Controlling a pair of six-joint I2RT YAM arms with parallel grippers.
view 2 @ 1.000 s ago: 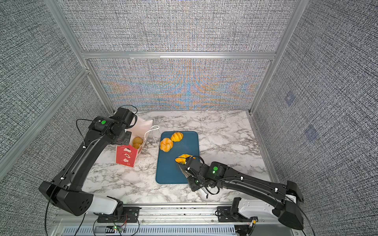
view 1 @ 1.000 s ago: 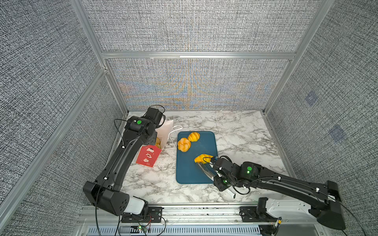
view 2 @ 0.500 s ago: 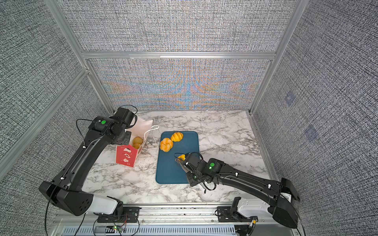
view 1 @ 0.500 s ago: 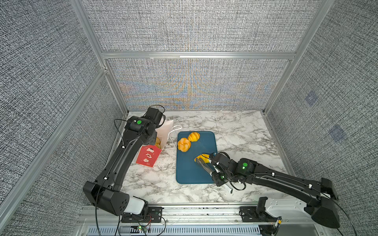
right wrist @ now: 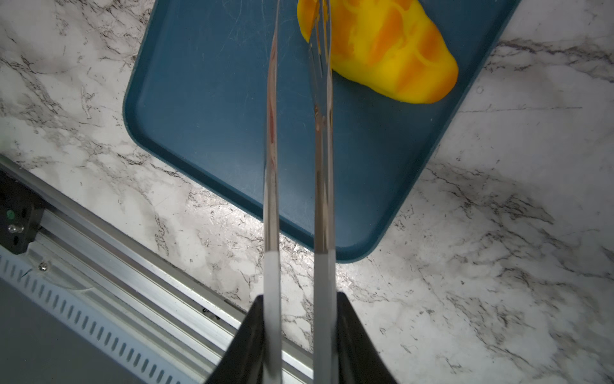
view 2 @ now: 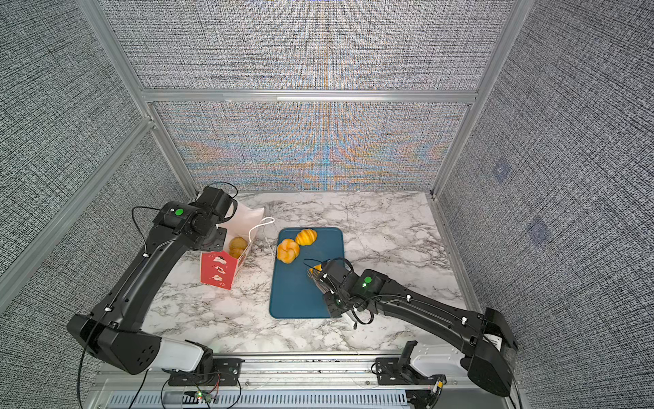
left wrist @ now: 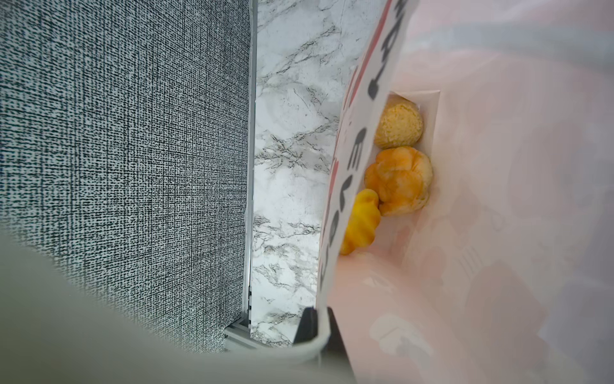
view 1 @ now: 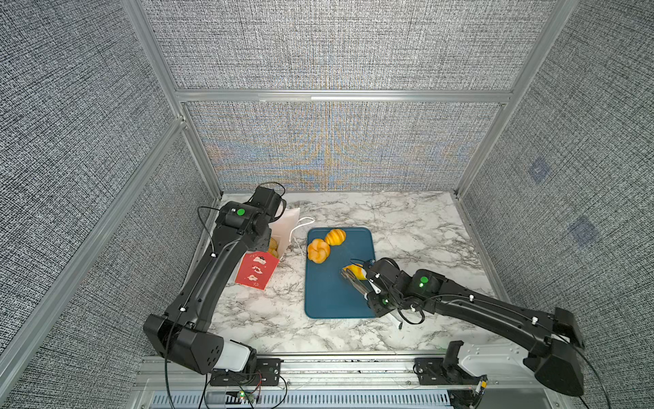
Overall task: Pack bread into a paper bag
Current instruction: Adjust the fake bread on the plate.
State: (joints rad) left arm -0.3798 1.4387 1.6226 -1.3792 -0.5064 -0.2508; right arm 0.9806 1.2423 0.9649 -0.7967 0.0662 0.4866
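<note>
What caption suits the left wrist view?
Three golden-orange pastries lie at the bottom of the white-lined paper gift bag.

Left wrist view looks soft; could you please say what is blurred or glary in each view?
Left wrist view: a pale blur sits near the lens, the bag wall is soft, the bread sharp. Right wrist view: the tongs glint and blur nearest the lens. Both top views: rainbow moiré on the back wall.

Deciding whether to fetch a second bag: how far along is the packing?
Done: three pastries sit inside the paper bag. In hand: the left claw pinches the bag's rim; the right claw grips tongs, their tips beside a croissant on the blue tray, seemingly not around it. Left on the tray: that croissant, a knot roll and a ridged roll.
</note>
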